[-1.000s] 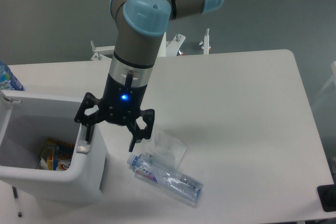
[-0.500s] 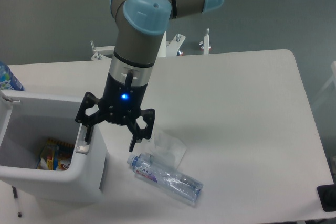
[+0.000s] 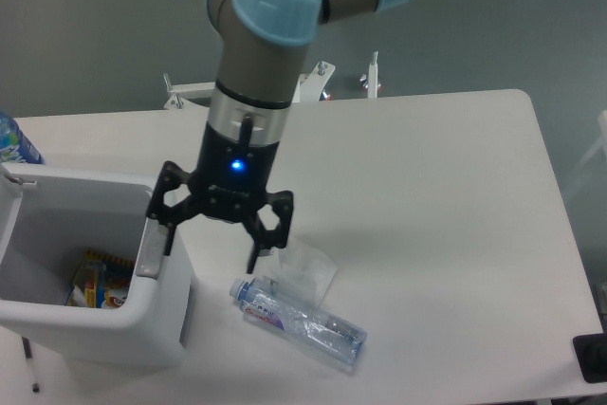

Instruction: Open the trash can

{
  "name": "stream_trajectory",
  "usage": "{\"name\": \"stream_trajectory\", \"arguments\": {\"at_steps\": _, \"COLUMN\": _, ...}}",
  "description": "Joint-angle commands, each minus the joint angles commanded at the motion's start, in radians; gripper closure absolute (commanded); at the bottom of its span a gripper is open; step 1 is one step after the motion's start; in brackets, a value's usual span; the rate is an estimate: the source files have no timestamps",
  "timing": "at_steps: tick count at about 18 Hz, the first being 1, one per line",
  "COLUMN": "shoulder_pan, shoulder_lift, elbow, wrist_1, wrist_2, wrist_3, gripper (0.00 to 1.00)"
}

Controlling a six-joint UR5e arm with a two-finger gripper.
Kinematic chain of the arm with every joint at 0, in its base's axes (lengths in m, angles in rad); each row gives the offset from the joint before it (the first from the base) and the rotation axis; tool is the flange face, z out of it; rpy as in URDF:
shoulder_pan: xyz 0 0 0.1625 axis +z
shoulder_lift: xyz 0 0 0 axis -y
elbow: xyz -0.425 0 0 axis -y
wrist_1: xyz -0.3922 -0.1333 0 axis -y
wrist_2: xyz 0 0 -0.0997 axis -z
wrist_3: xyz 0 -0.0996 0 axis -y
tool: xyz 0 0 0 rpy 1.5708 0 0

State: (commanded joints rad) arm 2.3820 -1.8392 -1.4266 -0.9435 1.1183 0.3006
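The trash can is a large white boxy bin at the table's left front. Its top stands open, and colourful packaging lies inside. I cannot make out the lid. A grey latch runs along its right rim. My gripper hangs open, pointing down, just right of that rim. Its left finger is beside the latch, and I cannot tell whether they touch. The right finger hovers over the table. Nothing sits between the fingers.
A crushed clear plastic bottle lies on the table right of the bin, with a scrap of clear film behind it. A blue-labelled bottle stands at the far left edge. Metal brackets stick up at the table's back edge.
The arm and open gripper have shifted slightly to the right, carrying the left finger off the bin's rim. The grey latch shows more fully now.
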Motion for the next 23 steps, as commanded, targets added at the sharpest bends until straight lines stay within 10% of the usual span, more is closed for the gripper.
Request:
{"name": "stream_trajectory", "arguments": {"at_steps": 9, "shoulder_pan": 0.199, "shoulder_lift": -0.058, "elbow": -0.008, "wrist_1": 0.006, "wrist_2": 0.000, "wrist_3": 0.162, "gripper": 0.00}}
{"name": "stream_trajectory", "arguments": {"at_steps": 23, "shoulder_pan": 0.270, "shoulder_lift": -0.121, "elbow": -0.028, "wrist_1": 0.003, "wrist_2": 0.130, "wrist_3": 0.541, "gripper": 0.00}}
